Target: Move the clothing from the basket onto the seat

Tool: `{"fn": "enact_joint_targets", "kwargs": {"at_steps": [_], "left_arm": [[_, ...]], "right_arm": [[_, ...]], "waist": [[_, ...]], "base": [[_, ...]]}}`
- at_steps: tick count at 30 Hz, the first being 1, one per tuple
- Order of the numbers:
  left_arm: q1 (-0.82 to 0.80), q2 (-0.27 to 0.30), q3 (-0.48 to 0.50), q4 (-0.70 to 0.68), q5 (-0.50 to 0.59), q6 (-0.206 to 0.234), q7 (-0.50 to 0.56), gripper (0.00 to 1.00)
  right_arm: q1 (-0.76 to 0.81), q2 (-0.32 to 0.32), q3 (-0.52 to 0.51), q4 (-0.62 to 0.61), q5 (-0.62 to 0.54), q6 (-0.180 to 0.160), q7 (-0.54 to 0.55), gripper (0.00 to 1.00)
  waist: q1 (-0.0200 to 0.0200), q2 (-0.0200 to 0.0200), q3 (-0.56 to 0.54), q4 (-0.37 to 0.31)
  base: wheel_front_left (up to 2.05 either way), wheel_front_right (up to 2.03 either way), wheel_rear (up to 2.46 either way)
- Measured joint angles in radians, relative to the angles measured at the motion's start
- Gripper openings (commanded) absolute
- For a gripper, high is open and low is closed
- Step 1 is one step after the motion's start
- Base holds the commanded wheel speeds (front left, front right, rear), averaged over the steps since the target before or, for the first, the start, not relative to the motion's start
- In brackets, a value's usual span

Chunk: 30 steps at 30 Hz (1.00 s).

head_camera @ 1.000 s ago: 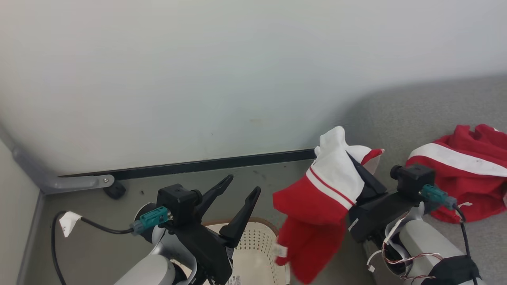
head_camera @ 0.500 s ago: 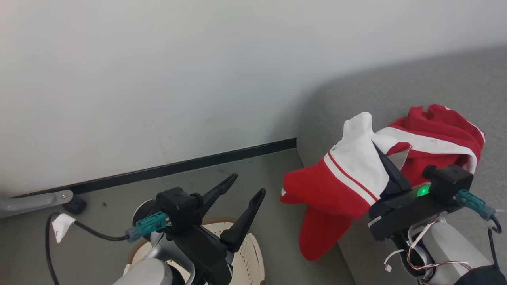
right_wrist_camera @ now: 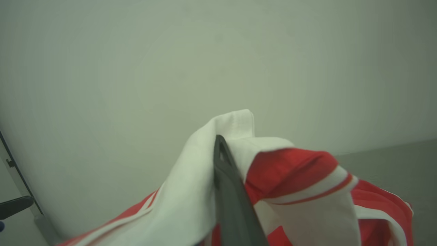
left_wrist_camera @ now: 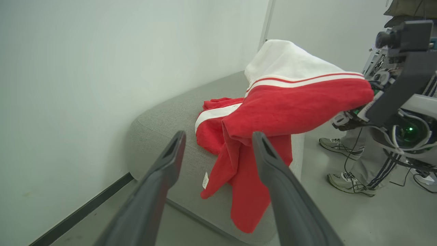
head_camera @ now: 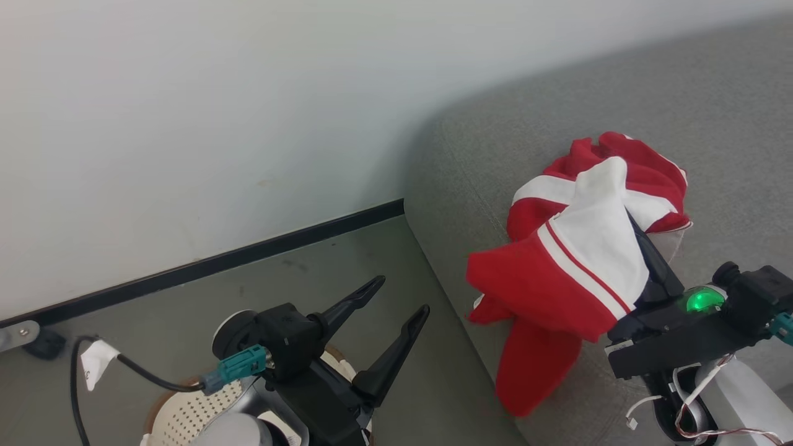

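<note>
My right gripper (head_camera: 644, 248) is shut on a red garment with a white band (head_camera: 576, 266). It holds the garment over the grey seat (head_camera: 471, 155), and the fabric covers the fingertips. The garment's lower end hangs down past the seat's front edge (left_wrist_camera: 245, 191). A second red and white garment (head_camera: 626, 158) lies crumpled on the seat just behind it. In the right wrist view one dark finger (right_wrist_camera: 227, 177) pokes through the white cloth (right_wrist_camera: 198, 184). My left gripper (head_camera: 403, 295) stands open above the floor, with nothing between its fingers. The cream basket (head_camera: 186, 412) sits below its wrist.
A pale wall with a black baseboard (head_camera: 248, 257) runs behind the floor and the seat. A person's shoes (left_wrist_camera: 344, 181) stand on the floor beyond the seat. A black cable (head_camera: 133, 371) trails from my left wrist.
The head view has swung right, bringing more of the seat into view. My right gripper has carried the garment from beside the basket to over the seat. The left gripper stays open.
</note>
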Motion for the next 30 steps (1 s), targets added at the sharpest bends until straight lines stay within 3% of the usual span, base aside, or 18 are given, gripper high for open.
{"fn": "enact_joint_targets", "kwargs": {"at_steps": [13, 25, 30], "left_arm": [[-0.002, -0.001, -0.014, -0.006, 0.006, -0.018, 0.013, 1.00], [-0.009, -0.002, -0.020, -0.029, 0.008, -0.025, 0.014, 1.00], [-0.023, 0.000, -0.019, -0.044, 0.011, -0.025, 0.023, 1.00]], "right_arm": [[-0.010, -0.050, -0.078, -0.125, 0.003, 0.001, 0.000, 0.00], [-0.230, -0.107, -0.193, -0.106, 0.121, 0.052, -0.007, 0.00], [-0.370, -0.175, -0.281, -0.067, 0.174, 0.061, 0.012, 0.00]], "waist": [[0.0000, 0.0000, 0.039, -0.034], [0.0000, 0.0000, 0.063, -0.010], [0.0000, 0.0000, 0.085, 0.005]], "base": [[0.00, 0.00, 0.00], [0.00, 0.00, 0.00], [0.00, 0.00, 0.00]]}}
